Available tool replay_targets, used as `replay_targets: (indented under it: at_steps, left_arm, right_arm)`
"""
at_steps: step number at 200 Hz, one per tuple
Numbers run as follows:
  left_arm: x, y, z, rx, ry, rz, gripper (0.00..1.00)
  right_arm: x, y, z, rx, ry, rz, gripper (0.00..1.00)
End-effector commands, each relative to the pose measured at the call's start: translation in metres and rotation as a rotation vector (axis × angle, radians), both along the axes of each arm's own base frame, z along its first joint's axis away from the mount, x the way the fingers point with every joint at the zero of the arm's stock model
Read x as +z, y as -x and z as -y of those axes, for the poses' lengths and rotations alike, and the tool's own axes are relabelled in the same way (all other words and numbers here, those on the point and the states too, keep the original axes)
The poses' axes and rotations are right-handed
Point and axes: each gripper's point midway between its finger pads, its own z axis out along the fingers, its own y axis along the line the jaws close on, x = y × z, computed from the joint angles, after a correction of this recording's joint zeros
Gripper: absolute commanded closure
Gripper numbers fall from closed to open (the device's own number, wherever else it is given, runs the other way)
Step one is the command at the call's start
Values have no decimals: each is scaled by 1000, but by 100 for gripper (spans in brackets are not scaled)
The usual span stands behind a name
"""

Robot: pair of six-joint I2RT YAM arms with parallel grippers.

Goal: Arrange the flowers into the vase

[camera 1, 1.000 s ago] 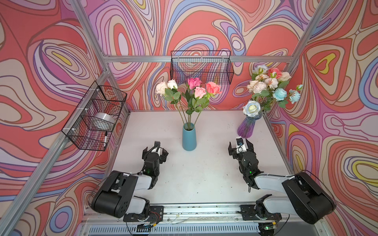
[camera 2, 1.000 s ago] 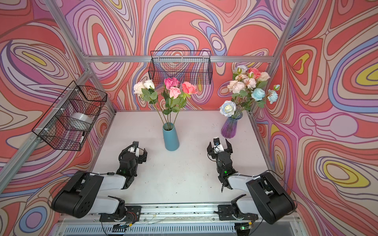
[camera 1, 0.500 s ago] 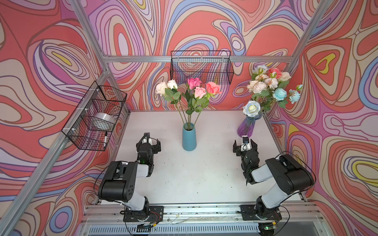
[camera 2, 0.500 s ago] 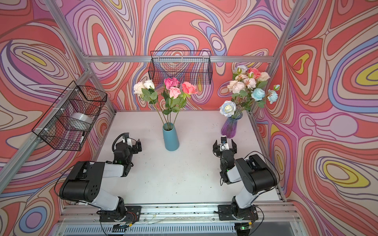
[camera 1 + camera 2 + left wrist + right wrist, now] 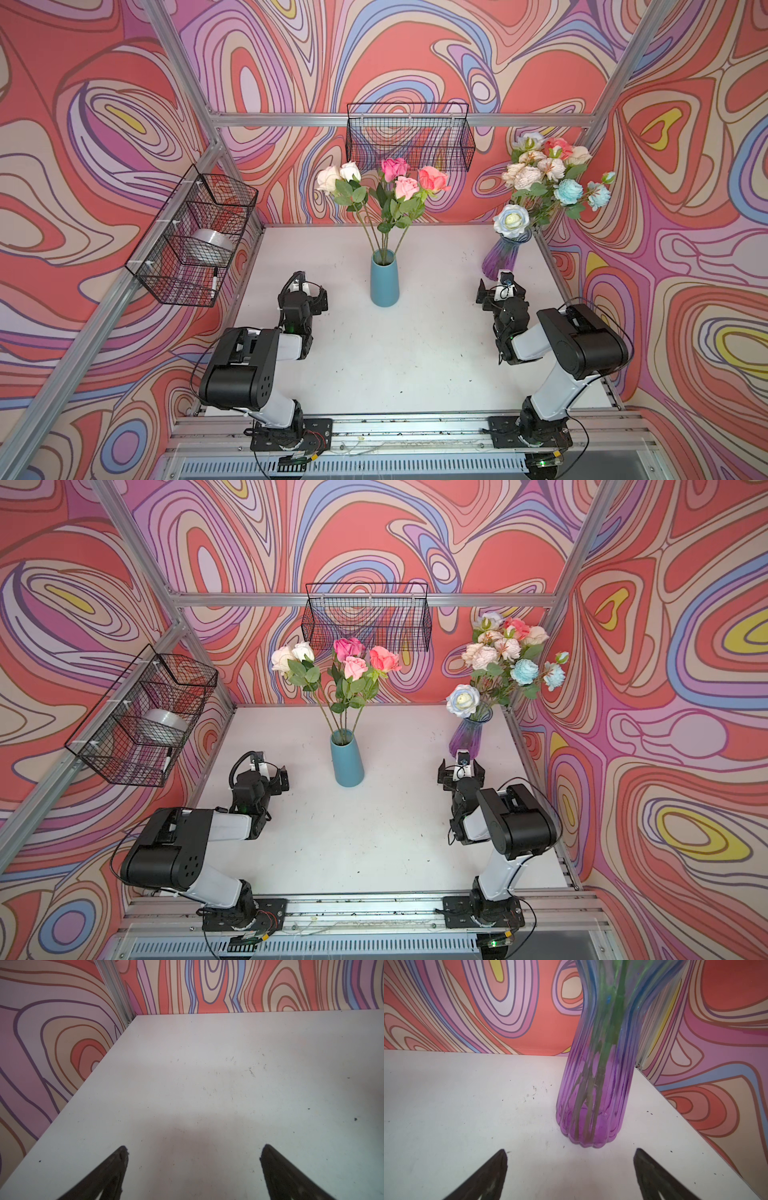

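Nearest the bases, both arms sit folded low over the white table (image 5: 395,357), and nothing loose lies on it. The left gripper (image 5: 193,1146) has its jaws spread wide over bare tabletop and faces the far left corner, so it threatens little. The right gripper (image 5: 570,1149), also spread wide and empty, sits just in front of the foot of the purple glass vase (image 5: 593,1095), and this looks like the main danger. A forward nudge at that low level could slide the vase toward the wall (image 5: 582,249) behind it, or tip it. Its mixed bunch (image 5: 548,178) of cream, coral and light blue blossoms is heavy on top and leans right. The white-and-blue rose (image 5: 512,220) droops over the rim closest to the arm. Pulling it out of the tightly packed stems would likely drag its neighbours or lift the vase. Further left, mid-table, the slim blue vase (image 5: 384,282) holds five long-stemmed roses (image 5: 395,183), pink, coral and white. It is tall and narrow, so forcing another stem in could lever it over.
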Motion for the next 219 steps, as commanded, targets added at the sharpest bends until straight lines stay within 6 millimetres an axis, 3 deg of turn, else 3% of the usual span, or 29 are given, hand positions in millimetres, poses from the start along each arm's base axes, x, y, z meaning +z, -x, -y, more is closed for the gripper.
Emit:
replay_targets:
  at_steps: [1,219]
  left_arm:
    - [1,1,1,-4,14,5,0]
    - [1,1,1,-4,14,3,0]
  right_arm:
    - [-13,-16,8,27,-81,-110,2]
    - [-14,-17,17,19,-109,-124,2]
